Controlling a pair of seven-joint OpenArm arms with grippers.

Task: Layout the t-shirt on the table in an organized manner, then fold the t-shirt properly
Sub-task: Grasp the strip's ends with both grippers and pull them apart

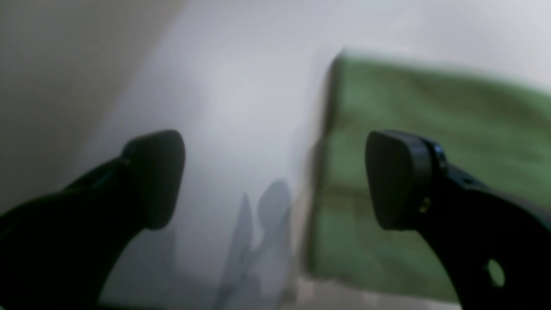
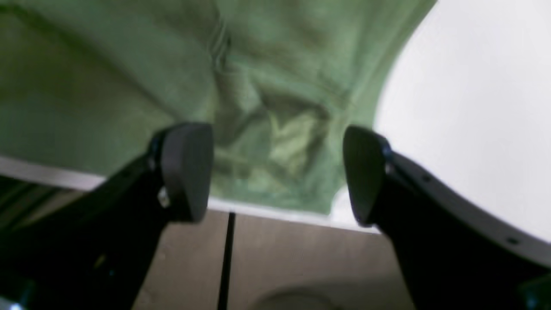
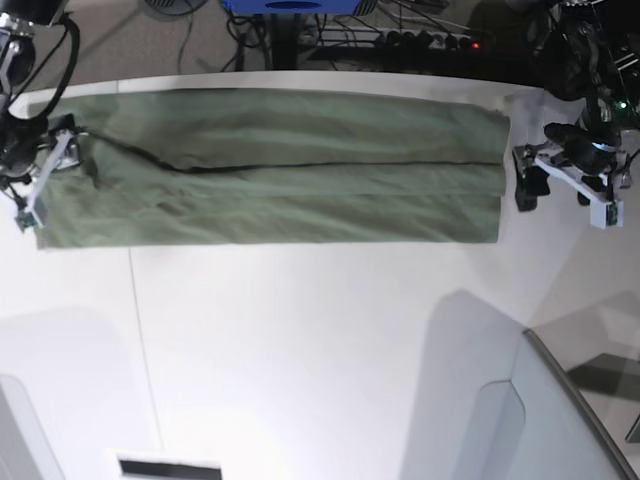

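The olive-green t-shirt (image 3: 270,170) lies as a long folded strip across the far part of the white table (image 3: 300,330), with a dark crease running along its length. My right gripper (image 3: 40,185) hovers at the strip's left end. In the right wrist view it (image 2: 277,172) is open, and rumpled shirt cloth (image 2: 275,129) lies under the gap at the table's edge. My left gripper (image 3: 535,185) stands just off the strip's right end. In the left wrist view it (image 1: 275,181) is open and empty, one finger over the shirt's edge (image 1: 430,120), the other over bare table (image 1: 224,107).
A grey angled panel (image 3: 560,410) rises at the near right. A thin dark seam (image 3: 140,330) runs down the tabletop on the left. Cables and a blue object (image 3: 290,5) sit beyond the far edge. The floor (image 2: 301,258) shows past the table edge under my right gripper.
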